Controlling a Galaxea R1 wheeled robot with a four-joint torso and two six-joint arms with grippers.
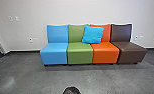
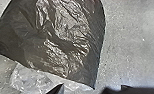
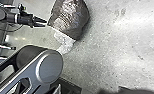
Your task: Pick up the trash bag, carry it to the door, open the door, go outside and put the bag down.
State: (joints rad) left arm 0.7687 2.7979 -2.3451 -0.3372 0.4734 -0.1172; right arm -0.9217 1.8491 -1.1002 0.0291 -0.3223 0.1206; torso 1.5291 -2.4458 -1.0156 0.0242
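Observation:
A dark, shiny trash bag (image 2: 65, 32) shows large in the left wrist view, with crinkled clear plastic (image 2: 30, 77) sticking out from under one edge. The same bag (image 3: 70, 18) appears in the right wrist view against the grey floor. There my left gripper (image 3: 46, 24) is close to a corner of the bag, its two fingers slightly apart; whether its tips touch the plastic is hard to tell.
Ahead, blue, green, orange and brown chairs (image 1: 55, 53) stand in a row along a pale wall (image 1: 78, 11). A turquoise cushion (image 1: 93, 34) leans on their backs. Grey floor (image 1: 100, 77) lies before them, with a dark rounded object (image 1: 71, 90) at the near edge.

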